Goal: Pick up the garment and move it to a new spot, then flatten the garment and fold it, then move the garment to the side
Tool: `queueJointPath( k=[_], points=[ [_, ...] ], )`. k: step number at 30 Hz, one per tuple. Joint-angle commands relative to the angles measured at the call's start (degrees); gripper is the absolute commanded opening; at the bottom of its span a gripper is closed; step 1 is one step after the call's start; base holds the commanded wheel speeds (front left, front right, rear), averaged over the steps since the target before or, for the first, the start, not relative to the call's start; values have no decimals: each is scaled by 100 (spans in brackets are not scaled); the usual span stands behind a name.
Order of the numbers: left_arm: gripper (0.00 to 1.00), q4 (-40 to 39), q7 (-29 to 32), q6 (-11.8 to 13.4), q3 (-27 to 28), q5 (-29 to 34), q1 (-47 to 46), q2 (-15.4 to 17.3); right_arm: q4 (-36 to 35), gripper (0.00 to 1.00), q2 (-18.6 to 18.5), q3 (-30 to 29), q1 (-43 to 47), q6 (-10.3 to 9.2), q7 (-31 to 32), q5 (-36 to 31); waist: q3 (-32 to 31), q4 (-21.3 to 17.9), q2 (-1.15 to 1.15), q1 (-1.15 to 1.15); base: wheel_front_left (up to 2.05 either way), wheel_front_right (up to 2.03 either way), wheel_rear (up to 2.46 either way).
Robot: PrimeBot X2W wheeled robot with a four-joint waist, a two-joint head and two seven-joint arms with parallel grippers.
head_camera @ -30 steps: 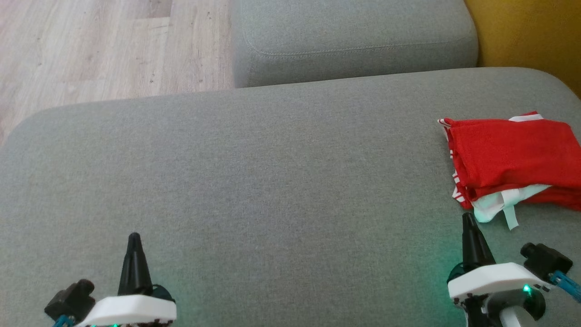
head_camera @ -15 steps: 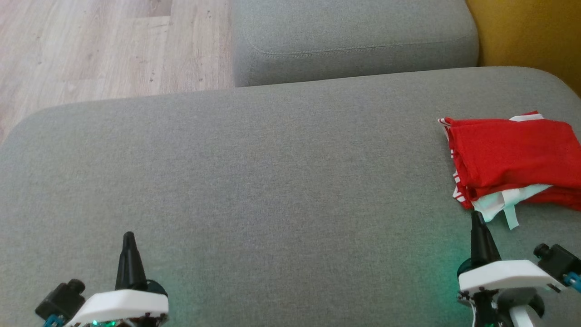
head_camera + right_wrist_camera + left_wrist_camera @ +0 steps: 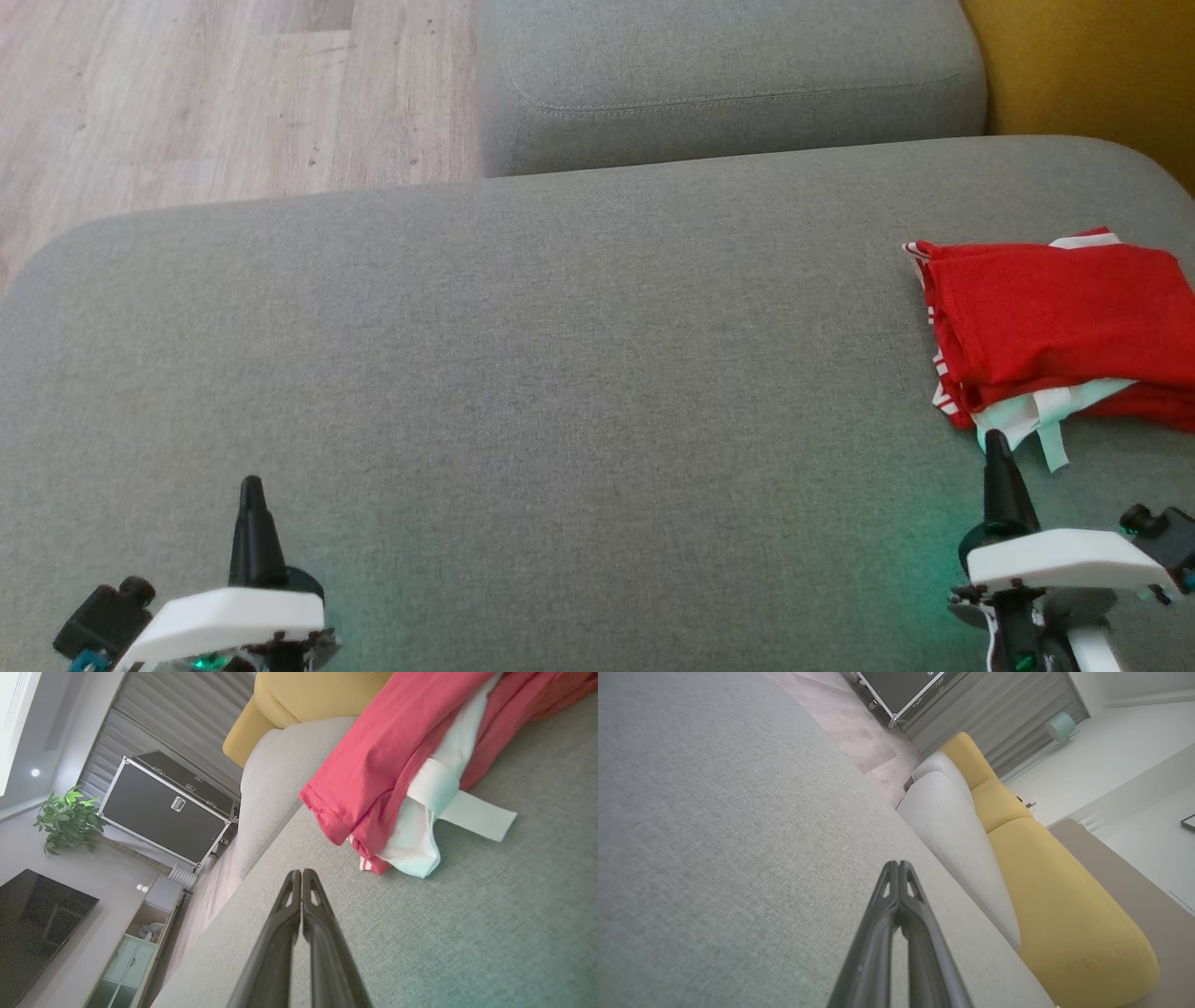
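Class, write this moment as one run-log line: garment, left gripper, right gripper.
garment: folded, right side of grey cushion | left gripper: shut, empty | right gripper: shut, empty, close to garment

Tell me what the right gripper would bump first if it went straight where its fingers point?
Probably the white corner of the garment, just ahead of the right gripper; in the wrist view it might slip past.
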Motion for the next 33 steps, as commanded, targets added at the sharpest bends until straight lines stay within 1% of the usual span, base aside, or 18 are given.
queueJointPath(
  k=[1, 33],
  points=[
    [0, -213, 35, -53, 135, -132, -318, 12, -236, 0, -19, 13, -330, -2, 32, 154, 1, 1, 0, 0, 0, 0, 0],
    [0, -275, 577, -90, 406, -1947, -457, 17, -529, 0, -25, -250, -369, -3, 559, 2135, 36, 15, 0, 0, 0, 0, 0]
  ],
)
